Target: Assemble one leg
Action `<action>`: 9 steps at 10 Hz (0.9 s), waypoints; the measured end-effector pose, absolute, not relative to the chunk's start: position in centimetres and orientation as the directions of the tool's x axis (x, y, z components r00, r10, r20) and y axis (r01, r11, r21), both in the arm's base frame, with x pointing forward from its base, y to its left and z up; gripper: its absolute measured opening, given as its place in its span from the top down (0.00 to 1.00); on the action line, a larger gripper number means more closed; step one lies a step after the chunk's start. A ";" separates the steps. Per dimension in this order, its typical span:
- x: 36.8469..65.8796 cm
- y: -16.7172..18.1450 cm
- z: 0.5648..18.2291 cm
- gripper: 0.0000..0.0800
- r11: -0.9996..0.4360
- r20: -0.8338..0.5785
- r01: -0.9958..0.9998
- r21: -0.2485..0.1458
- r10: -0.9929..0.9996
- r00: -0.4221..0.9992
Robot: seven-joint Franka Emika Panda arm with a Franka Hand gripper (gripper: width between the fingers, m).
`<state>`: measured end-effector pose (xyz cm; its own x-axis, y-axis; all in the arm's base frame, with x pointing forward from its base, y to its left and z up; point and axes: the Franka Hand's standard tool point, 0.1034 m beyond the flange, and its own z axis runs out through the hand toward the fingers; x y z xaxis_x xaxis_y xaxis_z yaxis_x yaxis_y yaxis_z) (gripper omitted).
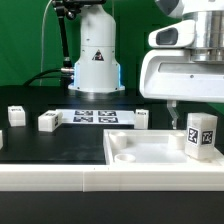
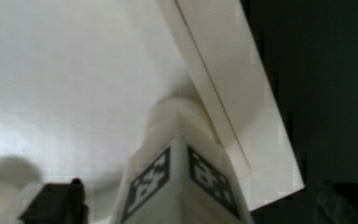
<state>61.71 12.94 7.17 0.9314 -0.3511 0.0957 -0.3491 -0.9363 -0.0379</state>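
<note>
A white leg (image 1: 200, 134) with black-and-white tags stands upright on the wide white tabletop panel (image 1: 140, 152), near the panel's corner at the exterior view's right. My gripper (image 1: 197, 114) hangs right over it, open, with its fingers on either side of the leg's upper part and a gap on each side. In the wrist view the leg (image 2: 179, 170) rises between my two dark fingertips (image 2: 51, 202), which do not touch it, and the panel (image 2: 69, 80) lies beneath. My gripper (image 2: 194, 205) holds nothing.
Four more white legs (image 1: 15, 115) (image 1: 48, 121) (image 1: 143, 119) lie on the black table behind the panel. The marker board (image 1: 95, 116) lies between them. The robot's base (image 1: 95, 60) stands at the back before a green curtain.
</note>
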 end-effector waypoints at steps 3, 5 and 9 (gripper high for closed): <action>61.8 12.4 7.3 0.19 -0.995 0.111 -0.101 -0.013 -0.102 0.989; 61.9 12.1 7.3 0.19 -1.000 0.112 -0.020 -0.003 -0.020 0.994; 61.9 11.7 7.2 0.34 -0.998 0.110 0.058 0.007 0.059 0.992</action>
